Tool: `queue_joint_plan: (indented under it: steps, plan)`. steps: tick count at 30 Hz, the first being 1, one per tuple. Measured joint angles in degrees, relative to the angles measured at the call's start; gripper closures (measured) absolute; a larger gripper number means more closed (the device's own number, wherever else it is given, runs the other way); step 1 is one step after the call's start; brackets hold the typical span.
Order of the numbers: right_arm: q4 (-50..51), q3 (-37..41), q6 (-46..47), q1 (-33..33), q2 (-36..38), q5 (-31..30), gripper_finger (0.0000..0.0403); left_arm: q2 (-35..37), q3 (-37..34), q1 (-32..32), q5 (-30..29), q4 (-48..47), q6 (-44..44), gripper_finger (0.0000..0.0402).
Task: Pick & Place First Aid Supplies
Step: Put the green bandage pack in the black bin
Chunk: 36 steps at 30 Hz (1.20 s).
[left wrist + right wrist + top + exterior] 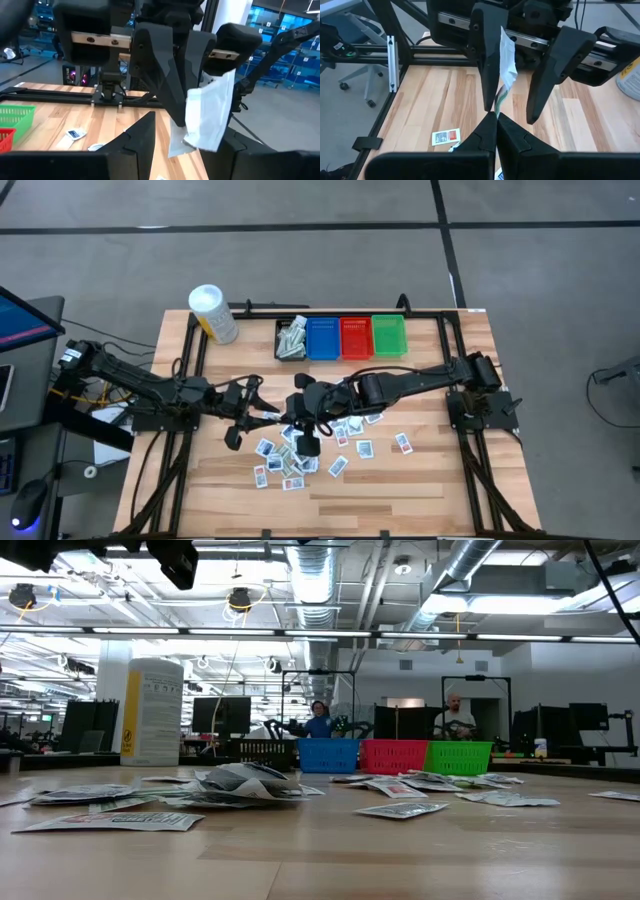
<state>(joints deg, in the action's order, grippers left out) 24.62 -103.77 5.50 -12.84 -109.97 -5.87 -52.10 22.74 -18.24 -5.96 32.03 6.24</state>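
From above, the right gripper [303, 418] hides the packets [300, 455] beneath it; their print is too small to read.

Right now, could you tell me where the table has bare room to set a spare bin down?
Bare wood: the table right of the packet heap, out to its edge, and left of the heap. Crowded: mid-table, where the open left gripper and the right gripper, shut on a packet, meet above the heap; the bins line the far edge.

Overhead downward, table-level outward, two wrist views facing
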Motion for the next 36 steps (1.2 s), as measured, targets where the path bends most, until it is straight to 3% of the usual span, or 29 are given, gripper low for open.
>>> queue_joint_plan:
  steps: [5,19,36]
  plan:
    - [0.0,0.0,0.2,0.0,0.0,0.0,0.0403,0.4,0.0,0.0,0.0,1.1,0.0,0.0281]
    - [-0.1,0.0,0.6,0.0,0.0,-0.1,0.0403,4.1,0.0,-0.1,0.3,1.0,-1.5,0.0391]
    - [-0.1,-0.1,0.7,-0.1,0.0,-0.2,0.0403,9.4,-0.1,-0.1,0.2,-0.4,-3.0,0.0393]
